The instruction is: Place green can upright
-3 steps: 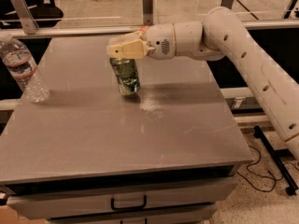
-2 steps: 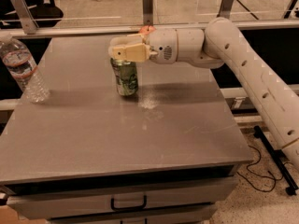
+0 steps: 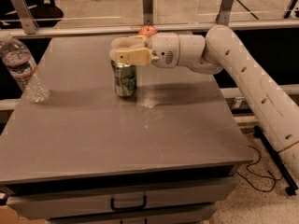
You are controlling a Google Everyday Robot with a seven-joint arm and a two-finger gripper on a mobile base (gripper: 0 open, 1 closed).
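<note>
The green can (image 3: 124, 80) stands upright on the grey table (image 3: 117, 139), left of the middle toward the back. It is green with pale markings, and its top is hidden by my gripper. My gripper (image 3: 127, 51) reaches in from the right on the white arm (image 3: 243, 73). It sits at the can's top rim, with its tan fingers (image 3: 133, 57) opening around the upper part of the can. The can's base rests on the table.
A clear plastic water bottle (image 3: 22, 69) stands at the table's left edge. A small red round thing (image 3: 147, 30) shows behind the gripper at the back edge. A metal rail with posts (image 3: 148, 6) runs behind the table. A drawer with a handle (image 3: 128, 203) is below the front.
The gripper and the can have come down a little. The can was slightly tilted and now stands straight with its base on the table.
</note>
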